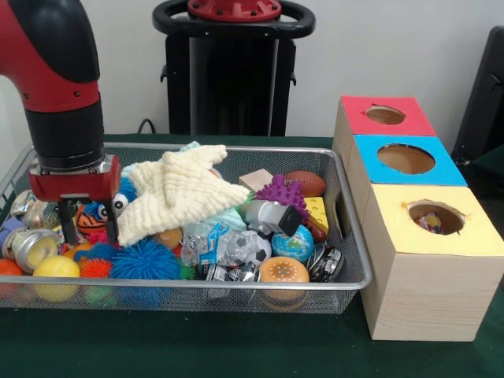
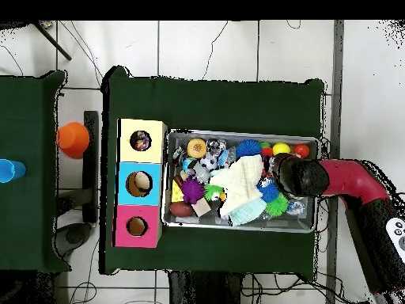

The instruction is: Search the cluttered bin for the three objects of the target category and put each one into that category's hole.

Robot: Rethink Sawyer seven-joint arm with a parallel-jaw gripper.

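Observation:
The wire mesh bin (image 1: 358,260) is full of mixed toys; it also shows in the overhead view (image 2: 241,133). My gripper (image 1: 89,235) hangs low over the bin's left end, fingers (image 1: 68,224) spread wide and dipped among the clutter, around a small orange and blue toy with a googly eye (image 1: 98,214). In the overhead view the arm's wrist (image 2: 297,174) hides the gripper. The yellow-topped box (image 1: 472,228) stands nearest on the right; a confetti-coloured piece (image 1: 430,223) lies inside its hole, which also shows in the overhead view (image 2: 141,141). No confetti piece shows clearly in the bin.
A cream knitted cloth (image 1: 185,193) lies over a mint cloth (image 1: 230,216) mid-bin. Around it lie a purple spiky ball (image 1: 281,191), a blue spiky ball (image 1: 144,260), a toy football (image 1: 305,183), a globe ball (image 1: 293,242) and tins (image 1: 31,248). A blue-topped box (image 1: 405,160) and a red-topped box (image 1: 384,116) stand behind the yellow one.

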